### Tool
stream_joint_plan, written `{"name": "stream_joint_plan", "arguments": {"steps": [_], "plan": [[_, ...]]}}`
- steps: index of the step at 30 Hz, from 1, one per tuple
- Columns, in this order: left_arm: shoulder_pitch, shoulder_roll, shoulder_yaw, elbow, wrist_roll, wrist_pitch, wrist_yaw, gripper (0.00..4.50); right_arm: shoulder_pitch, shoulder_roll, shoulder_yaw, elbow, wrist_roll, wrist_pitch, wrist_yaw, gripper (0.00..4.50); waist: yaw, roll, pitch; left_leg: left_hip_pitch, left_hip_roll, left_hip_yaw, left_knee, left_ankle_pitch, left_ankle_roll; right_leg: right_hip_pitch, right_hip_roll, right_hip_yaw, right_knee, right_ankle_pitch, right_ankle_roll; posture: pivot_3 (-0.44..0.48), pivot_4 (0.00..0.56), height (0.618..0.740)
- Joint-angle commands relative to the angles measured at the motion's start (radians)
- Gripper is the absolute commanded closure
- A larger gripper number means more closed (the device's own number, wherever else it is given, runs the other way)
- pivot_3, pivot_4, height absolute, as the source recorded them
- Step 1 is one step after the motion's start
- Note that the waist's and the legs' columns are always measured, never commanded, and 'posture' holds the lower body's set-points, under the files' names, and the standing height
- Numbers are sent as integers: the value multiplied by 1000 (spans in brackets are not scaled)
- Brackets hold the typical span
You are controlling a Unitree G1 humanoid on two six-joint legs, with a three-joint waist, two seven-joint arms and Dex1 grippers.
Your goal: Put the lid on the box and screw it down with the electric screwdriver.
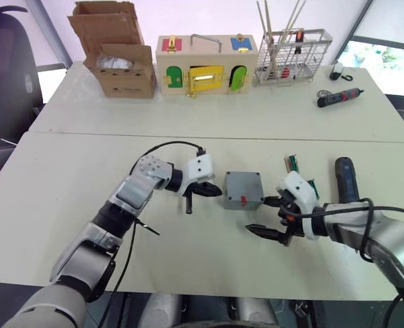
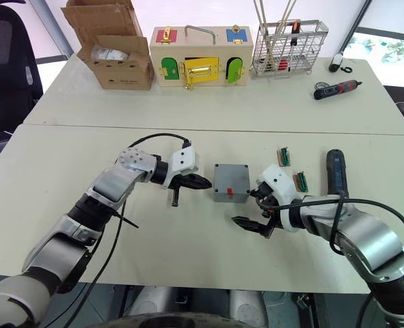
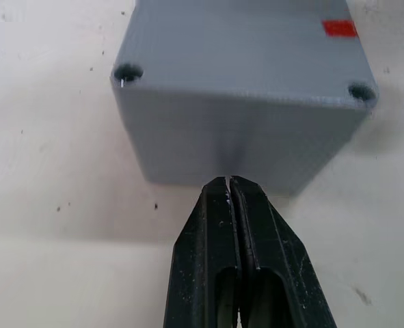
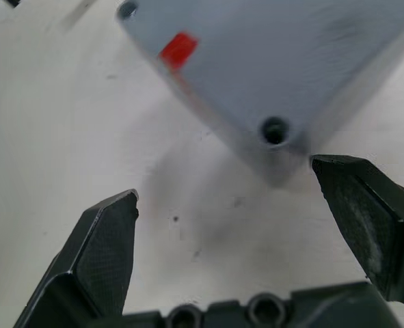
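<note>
**Grippers flanking the closed box**

Nearest us, our right gripper (image 1: 268, 217) spreads its fingers wide just right of the box (image 1: 243, 189), lid (image 2: 230, 178) on top. Left gripper (image 1: 215, 190), pinched empty, points at it. Farther right lies the electric screwdriver (image 1: 344, 178).

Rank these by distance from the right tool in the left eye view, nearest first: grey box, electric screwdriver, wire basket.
1. Grey box, just to the left of the right tool.
2. Electric screwdriver, lying to its right.
3. Wire basket, at the table's far edge.
</note>
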Motion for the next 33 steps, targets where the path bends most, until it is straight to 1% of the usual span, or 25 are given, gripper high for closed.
{"name": "stream_joint_plan", "arguments": {"steps": [1, 6, 10, 13, 14, 17, 20, 22, 23, 27, 33], "plan": [[-19, -35, 16, 6, -11, -17, 13, 4500, -22, 27, 20, -58, 31, 2, 30, 43, -1, 0, 0, 0, 0, 0, 0, 0, 0, 0, 0, 0, 0, 0, 0, 0, 150, 694], [-32, -44, 6, 48, 20, -65, 13, 4500, -5, 83, 38, -154, 69, 60, -2, 43, 0, 0, 0, 0, 0, 0, 0, 0, 0, 0, 0, 0, 1, 0, 0, 0, 150, 694], [-28, -32, 2, 64, 42, -92, 12, 4500, 16, 96, 12, -198, 83, 101, -31, 43, 4, 0, 0, 0, 0, 0, 0, 0, 0, 0, 0, 0, 1, 0, 0, 0, 150, 694], [-18, 8, 1, 65, 71, -116, 12, 4500, 70, 28, -68, -237, 85, 126, -31, 43, 3, 0, 0, 0, -1, 0, 1, 0, 0, 0, -1, 0, 0, 0, 0, 0, 150, 694], [-8, 29, 9, 49, 70, -109, 3, 4500, 94, -20, -101, -233, 64, 121, -21, 43, 1, 0, 0, 0, -1, 0, 1, 0, 1, 0, -1, 0, 0, 0, 0, 0, 150, 694], [23, 90, 13, -15, 62, -82, -31, 4500, 137, -122, -166, -194, 21, 84, 11, 43, -2, 0, 0, 0, 0, 0, 0, -1, 2, 0, 0, 0, 0, 0, 0, 0, 150, 694], [64, 149, 3, -109, 54, -48, -71, 4500, 131, -169, -183, -131, -25, 22, 38, 43, -2, 0, 0, 0, 0, 0, 0, -2, 4, 0, 0, 0, 1, 0, 0, 0, 150, 694], [87, 170, 2, -172, 38, -13, -90, 4500, 113, -176, -179, -85, -56, -29, 55, 43, -2, 0, 0, 0, 1, 0, 0, -2, 3, -1, 0, 0, 1, 0, 0, 0, 150, 694], [94, 173, 2, -192, 34, -1, -93, 4500, 108, -176, -177, -71, -65, -47, 63, 43, -2, 0, 0, 0, 1, 0, 0, -2, 3, -1, 0, 0, 1, 0, 0, 0, 150, 694], [131, 166, -4, -287, -10, 80, -113, 4500, 20, -182, -95, 60, -172, -213, 130, 43, 0, 0, 0, 0, 0, 0, 1, -2, 3, 0, 0, 0, 1, 0, 0, 0, 150, 694], [142, 113, -31, -310, -11, 110, -83, 4500, -103, -166, 40, 259, -321, -443, 266, 43, -2, 0, 0, 0, 0, 1, 1, 0, 0, 0, 0, 0, 1, 0, 0, 0, 150, 694]]}}
